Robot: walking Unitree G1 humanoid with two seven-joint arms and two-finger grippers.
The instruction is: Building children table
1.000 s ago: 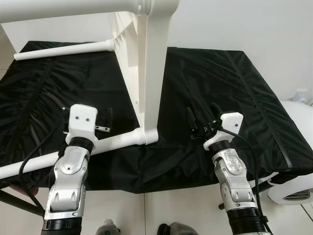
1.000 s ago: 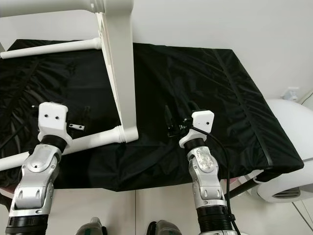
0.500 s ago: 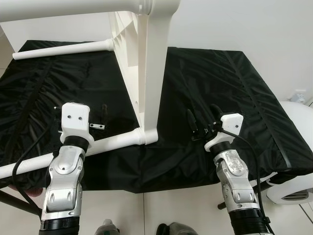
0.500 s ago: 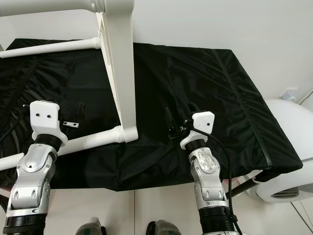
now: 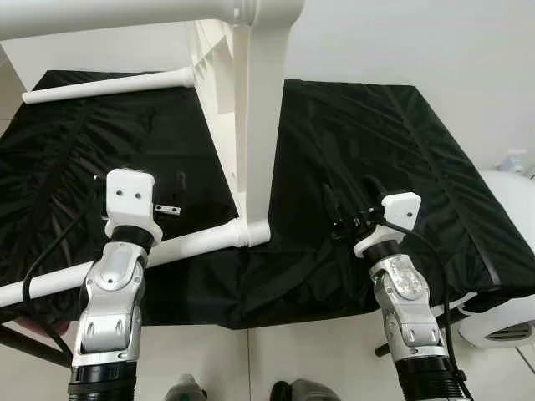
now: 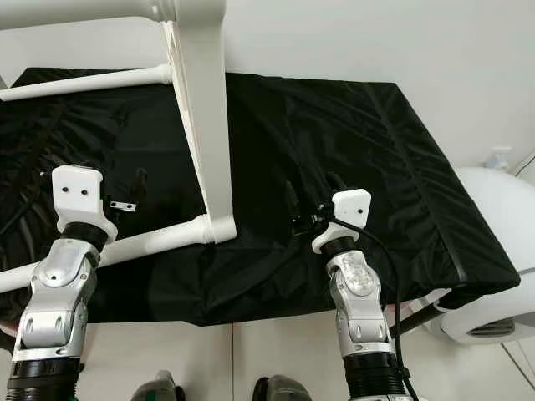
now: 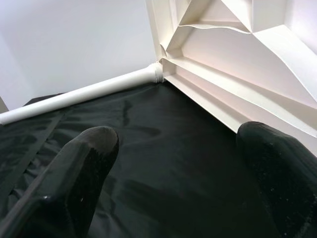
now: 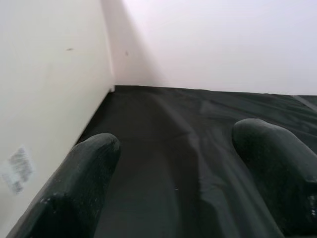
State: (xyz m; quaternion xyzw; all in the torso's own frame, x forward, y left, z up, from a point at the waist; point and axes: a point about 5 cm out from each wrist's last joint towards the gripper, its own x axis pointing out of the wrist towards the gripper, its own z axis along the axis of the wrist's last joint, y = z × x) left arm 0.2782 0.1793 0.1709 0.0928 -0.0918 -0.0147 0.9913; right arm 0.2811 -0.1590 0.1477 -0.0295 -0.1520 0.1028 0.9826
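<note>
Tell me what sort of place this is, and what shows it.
Probably an indoor room set up as an assembly workspace. A work table draped in black cloth stands against a plain white wall, and a white children's table lies on its side on the cloth, legs attached.

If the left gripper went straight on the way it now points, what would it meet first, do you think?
Probably the white table top standing on its edge; the left gripper has only black cloth before that, though depth is hard to judge.
</note>
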